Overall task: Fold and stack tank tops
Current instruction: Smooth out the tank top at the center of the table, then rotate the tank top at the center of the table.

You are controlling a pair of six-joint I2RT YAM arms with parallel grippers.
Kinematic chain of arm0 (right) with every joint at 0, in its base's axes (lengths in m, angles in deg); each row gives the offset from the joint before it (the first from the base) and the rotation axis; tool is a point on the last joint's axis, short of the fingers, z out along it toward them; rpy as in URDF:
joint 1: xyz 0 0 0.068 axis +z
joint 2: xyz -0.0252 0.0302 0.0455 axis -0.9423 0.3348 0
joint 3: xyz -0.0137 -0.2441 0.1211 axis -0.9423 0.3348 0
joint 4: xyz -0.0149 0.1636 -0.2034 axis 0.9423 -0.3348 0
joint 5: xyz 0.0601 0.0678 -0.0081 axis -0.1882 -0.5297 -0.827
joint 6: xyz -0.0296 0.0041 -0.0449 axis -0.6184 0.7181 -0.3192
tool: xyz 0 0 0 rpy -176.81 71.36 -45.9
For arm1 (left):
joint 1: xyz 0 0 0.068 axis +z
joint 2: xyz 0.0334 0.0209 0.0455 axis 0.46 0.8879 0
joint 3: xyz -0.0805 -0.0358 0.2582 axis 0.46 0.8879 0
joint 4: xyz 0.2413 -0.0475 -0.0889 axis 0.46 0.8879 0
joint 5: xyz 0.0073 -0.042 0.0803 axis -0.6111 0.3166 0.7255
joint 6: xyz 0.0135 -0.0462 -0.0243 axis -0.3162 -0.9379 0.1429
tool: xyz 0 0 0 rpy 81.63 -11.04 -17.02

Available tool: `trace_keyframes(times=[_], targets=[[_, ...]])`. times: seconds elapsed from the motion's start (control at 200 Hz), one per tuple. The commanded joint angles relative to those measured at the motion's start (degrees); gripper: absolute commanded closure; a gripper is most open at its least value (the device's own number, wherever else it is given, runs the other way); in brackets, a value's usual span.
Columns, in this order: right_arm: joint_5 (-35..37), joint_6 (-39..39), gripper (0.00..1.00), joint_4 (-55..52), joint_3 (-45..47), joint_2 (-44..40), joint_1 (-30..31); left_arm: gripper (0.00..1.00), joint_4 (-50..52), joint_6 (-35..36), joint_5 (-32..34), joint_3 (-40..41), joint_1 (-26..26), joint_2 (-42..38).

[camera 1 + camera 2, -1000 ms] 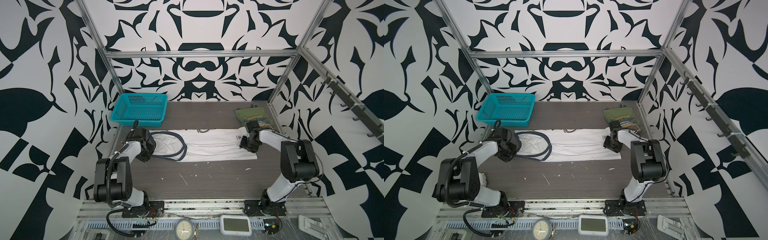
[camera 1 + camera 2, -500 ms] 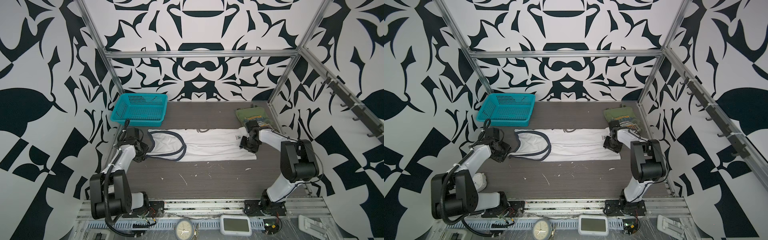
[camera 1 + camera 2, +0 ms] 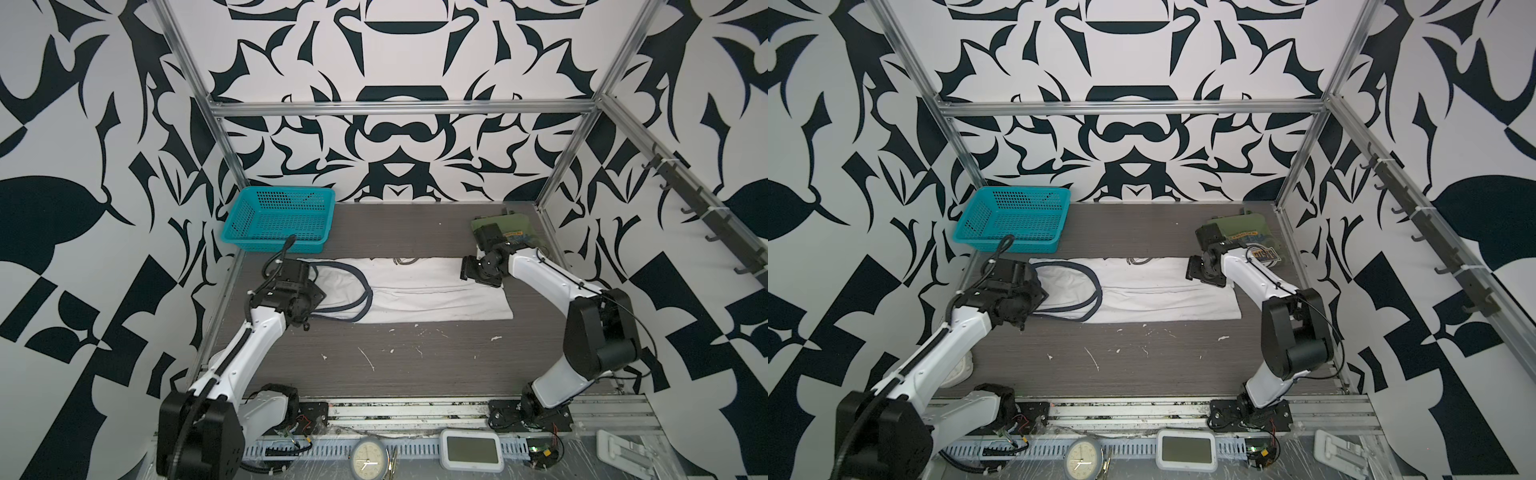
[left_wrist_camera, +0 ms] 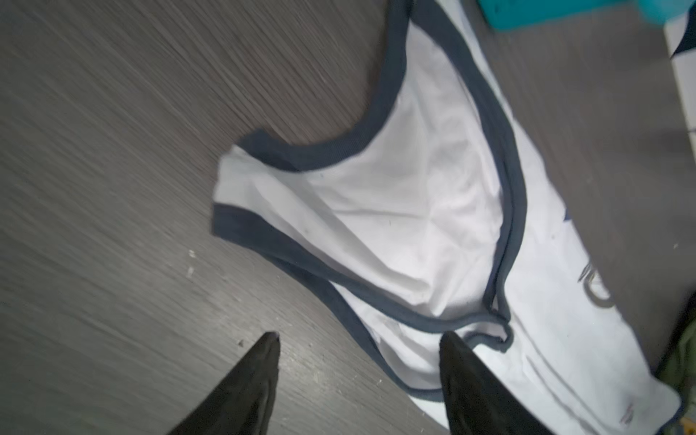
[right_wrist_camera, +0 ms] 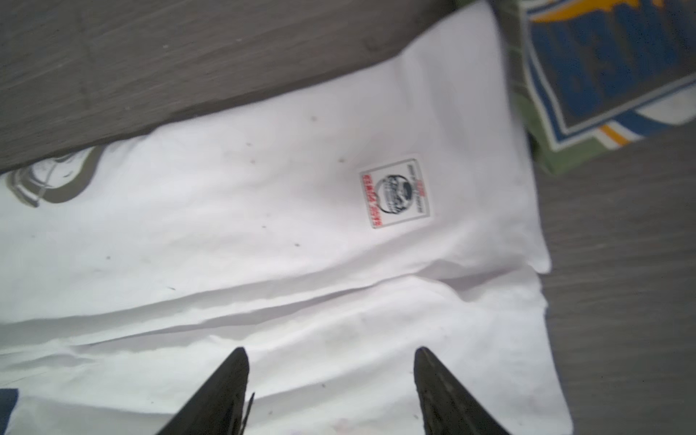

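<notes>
As it lies flat | white tank top (image 3: 415,295) runs left-right | straps leftward

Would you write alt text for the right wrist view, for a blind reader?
A white tank top, folded lengthwise, lies flat on a dark wood-grain table, a small printed label showing. The right tool hangs open over it, empty; an olive green tank top with a blue-yellow graphic lies beside it.
</notes>
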Motion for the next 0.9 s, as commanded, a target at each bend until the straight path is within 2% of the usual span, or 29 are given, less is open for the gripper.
trace_keyframes(times=[0.0,0.19,0.4,0.65,0.895], targets=[[0.0,-1.8,0.28,-2.9,-5.4,5.7,0.9,0.32,-2.2,-1.6,-0.3,-0.8,-2.2,5.7],[1.4,-3.2,0.28,-7.1,-13.3,15.3,0.9,0.35,-7.0,2.1,-1.2,-3.4,-2.2,18.9],[3.2,-3.7,0.39,-9.1,-10.8,17.8,2.7,0.41,-6.6,6.4,-3.1,-8.4,-3.4,30.5],[6.2,-1.5,0.38,-12.9,0.2,15.3,8.0,0.45,-1.7,8.9,1.0,-14.5,-7.9,35.5],[1.7,4.5,0.38,-12.2,12.6,8.7,13.4,0.46,3.4,13.5,3.4,-28.6,-11.7,43.7]])
